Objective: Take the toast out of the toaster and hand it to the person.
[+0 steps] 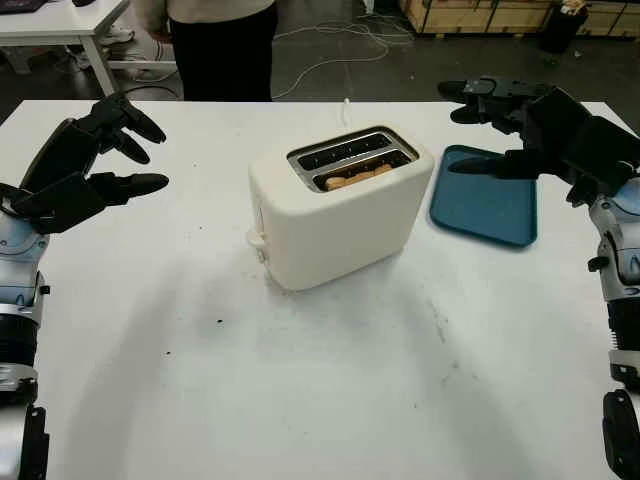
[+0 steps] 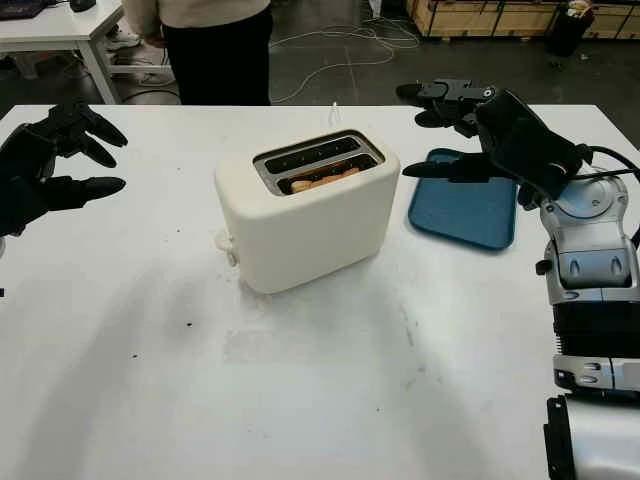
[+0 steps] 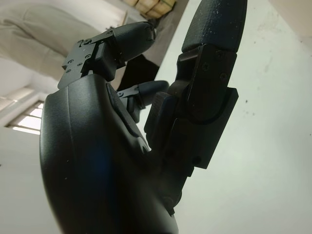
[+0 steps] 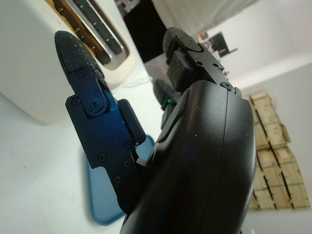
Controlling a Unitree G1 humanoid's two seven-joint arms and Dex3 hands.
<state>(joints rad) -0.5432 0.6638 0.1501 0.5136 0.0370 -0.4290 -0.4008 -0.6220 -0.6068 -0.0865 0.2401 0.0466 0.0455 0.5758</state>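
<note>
Both hands hovered above the white table (image 1: 330, 400), each open and holding nothing. Left hand (image 1: 85, 165) was raised over the table's left edge, well apart from the toaster. Right hand (image 1: 520, 125) hung over the far right part of the table, above the far end of a blue tray (image 1: 490, 215) lying flat near the right edge. Cream two-slot toaster (image 1: 335, 225) stood near the table's middle, turned at an angle, its lever knob (image 1: 255, 240) facing the left side. Toast (image 1: 357, 177) sat low in the slot nearer the robot, only its browned top showing; the far slot looked dark. A person (image 1: 220, 45) in dark trousers stood beyond the far edge.
</note>
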